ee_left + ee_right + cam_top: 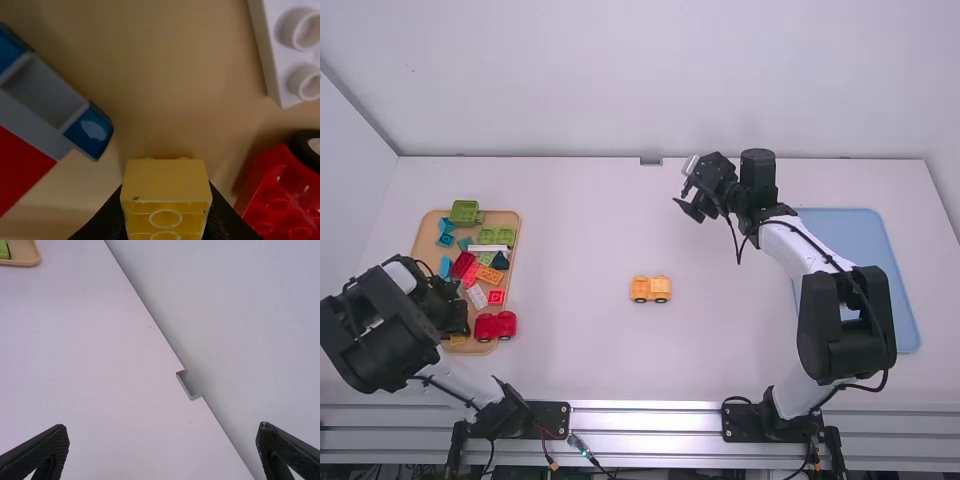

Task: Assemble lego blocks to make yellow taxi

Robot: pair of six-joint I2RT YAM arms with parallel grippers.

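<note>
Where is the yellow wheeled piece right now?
In the high view, the yellow wheeled piece stands near the middle of the table, between the block tray at left and the blue tray at right.

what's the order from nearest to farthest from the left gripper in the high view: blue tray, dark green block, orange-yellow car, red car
1. red car, near end of the tan tray
2. dark green block, far end of that tray
3. orange-yellow car, mid-table
4. blue tray, right side of the table
</note>
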